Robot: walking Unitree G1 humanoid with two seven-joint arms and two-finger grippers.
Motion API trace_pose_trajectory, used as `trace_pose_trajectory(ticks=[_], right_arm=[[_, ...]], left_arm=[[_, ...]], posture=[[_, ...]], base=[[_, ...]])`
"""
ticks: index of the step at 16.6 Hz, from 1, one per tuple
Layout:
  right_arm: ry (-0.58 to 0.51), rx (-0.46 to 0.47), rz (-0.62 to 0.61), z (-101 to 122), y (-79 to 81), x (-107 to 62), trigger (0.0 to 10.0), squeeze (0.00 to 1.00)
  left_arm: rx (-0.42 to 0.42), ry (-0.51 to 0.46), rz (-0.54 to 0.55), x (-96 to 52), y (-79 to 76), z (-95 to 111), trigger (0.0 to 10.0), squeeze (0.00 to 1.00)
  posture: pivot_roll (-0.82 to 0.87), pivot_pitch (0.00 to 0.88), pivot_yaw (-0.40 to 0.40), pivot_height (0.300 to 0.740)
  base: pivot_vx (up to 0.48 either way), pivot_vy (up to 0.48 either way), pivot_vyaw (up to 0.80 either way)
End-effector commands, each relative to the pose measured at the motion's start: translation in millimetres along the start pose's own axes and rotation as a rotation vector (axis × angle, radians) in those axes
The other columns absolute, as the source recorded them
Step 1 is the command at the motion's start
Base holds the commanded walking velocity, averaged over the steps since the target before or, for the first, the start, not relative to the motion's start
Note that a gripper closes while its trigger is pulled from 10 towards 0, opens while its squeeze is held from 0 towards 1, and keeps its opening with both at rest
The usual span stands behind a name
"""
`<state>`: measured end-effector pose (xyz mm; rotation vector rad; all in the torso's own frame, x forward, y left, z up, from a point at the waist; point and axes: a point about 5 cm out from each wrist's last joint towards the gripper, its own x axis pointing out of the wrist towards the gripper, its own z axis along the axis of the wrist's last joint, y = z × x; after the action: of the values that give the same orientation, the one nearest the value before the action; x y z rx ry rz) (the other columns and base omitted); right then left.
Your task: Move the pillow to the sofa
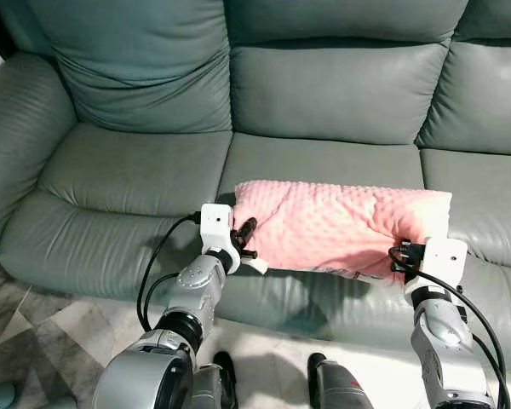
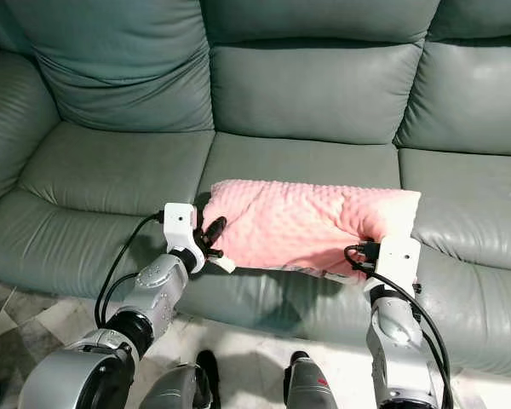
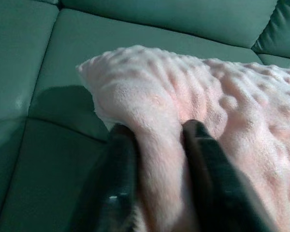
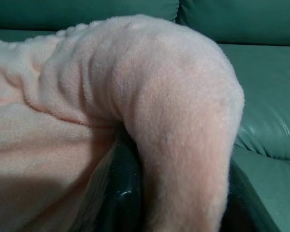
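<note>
**Pillow held at both ends over the sofa seat**

A pink, bumpy-textured pillow [image 1: 341, 226] lies lengthwise above the front part of the middle seat cushion [image 1: 324, 166] of a grey-green leather sofa [image 1: 128, 77]. Its long axis runs side to side, parallel to the seat's front edge, and its right end reaches the seam with the right seat cushion [image 1: 485, 192]. A shadow lies under its near edge; whether the far edge already touches the leather cannot be judged from the head views.

The left gripper [image 1: 243, 239] is clamped on the pillow's left end. In the left wrist view its two black fingers [image 3: 118, 169] stand on either side of a pinched fold of pink fabric, pressed tightly against it. A white tag hangs from the pillow just below this gripper.

The right gripper [image 1: 406, 256] grasps the pillow's right near corner. In the right wrist view a thick roll of fabric bulges out between the fingers [image 4: 123, 188], one dark finger showing beside the roll and the other mostly hidden behind it.

Both silver arms reach forward from below, black cables looping from each wrist. Pale marbled floor [image 1: 34, 324] shows before the sofa's base.
</note>
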<state>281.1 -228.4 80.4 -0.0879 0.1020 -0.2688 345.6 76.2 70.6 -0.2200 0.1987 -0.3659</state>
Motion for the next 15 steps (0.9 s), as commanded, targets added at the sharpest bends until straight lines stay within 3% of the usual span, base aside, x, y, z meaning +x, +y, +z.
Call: trace_pose_trajectory(ticks=[1,11,15], right_arm=[[0.012,0.018,-0.02,-7,-3.0,-2.9,10.0,1.0],[0.063,0.036,0.009,-23,2.8,-8.9,10.0,1.0],[0.105,0.049,0.063,-33,7.1,-20.0,10.0,1.0]], left_arm=[[-0.002,0.025,0.019,-3.7,4.0,-8,10.0,1.0],[-0.003,0.085,0.041,-17.9,8.2,-34,10.0,1.0],[-0.001,0.082,0.047,-21.7,13.0,-36,10.0,1.0]], posture=[[-0.23,0.36,0.12,0.74],[-0.22,0.355,0.116,0.74],[-0.22,0.347,0.112,0.74]], base=[[0.0,0.0,0.0],[0.0,0.0,0.0],[0.0,0.0,0.0]])
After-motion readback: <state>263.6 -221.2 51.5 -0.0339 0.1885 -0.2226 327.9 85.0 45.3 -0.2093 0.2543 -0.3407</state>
